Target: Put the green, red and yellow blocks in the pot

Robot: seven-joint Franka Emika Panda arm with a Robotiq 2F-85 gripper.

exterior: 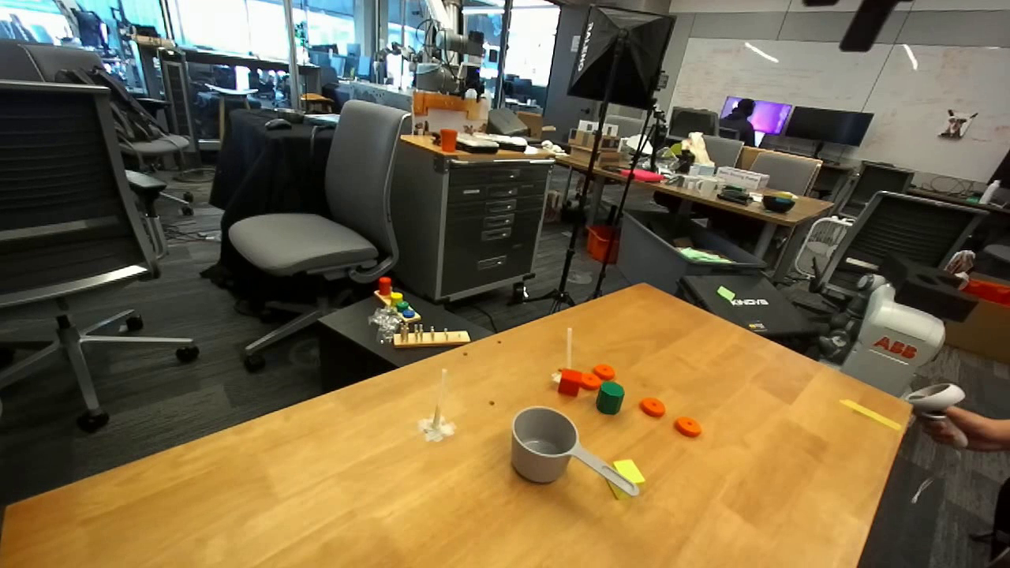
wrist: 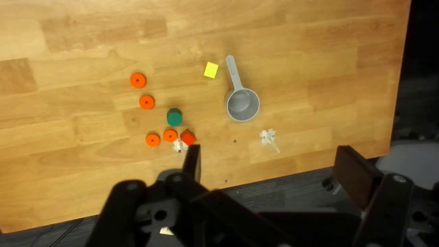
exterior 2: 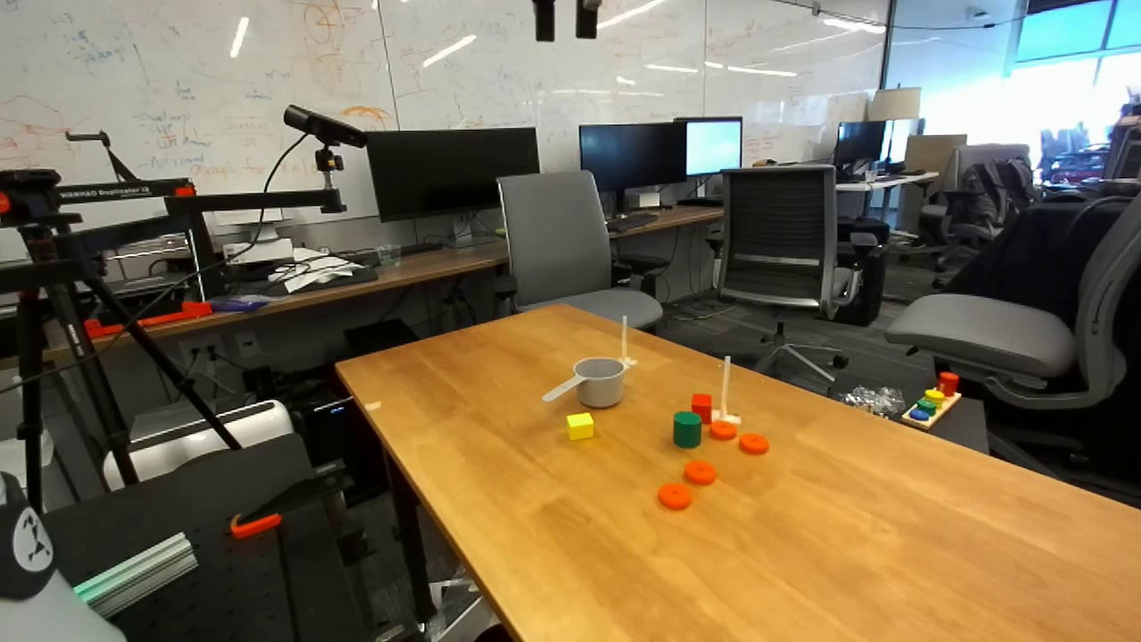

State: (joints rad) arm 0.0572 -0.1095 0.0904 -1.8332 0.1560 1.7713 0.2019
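The grey pot (exterior: pixel 544 446) with a long handle stands upright on the table in both exterior views (exterior 2: pixel 600 383); its bowl looks empty in the wrist view (wrist: pixel 243 104). The yellow block (exterior 2: pixel 580 426) lies beside the handle; the handle partly hides it in an exterior view (exterior: pixel 630 471). The green block (exterior 2: pixel 687 430) is a short cylinder (wrist: pixel 174 117). The red block (exterior 2: pixel 701 407) is a cube (wrist: pixel 188 137) close to a peg's base. My gripper (wrist: pixel 269 148) is open and empty, high above the table; its fingertips show at the top of an exterior view (exterior 2: pixel 565 20).
Several flat orange discs (exterior 2: pixel 700 473) lie around the green and red blocks (wrist: pixel 147 102). Two thin upright pegs (exterior: pixel 439 402) are taped to the table, one near the pot and one by the red block (exterior: pixel 569 351). The table edge (wrist: pixel 274 176) runs below the pegs in the wrist view.
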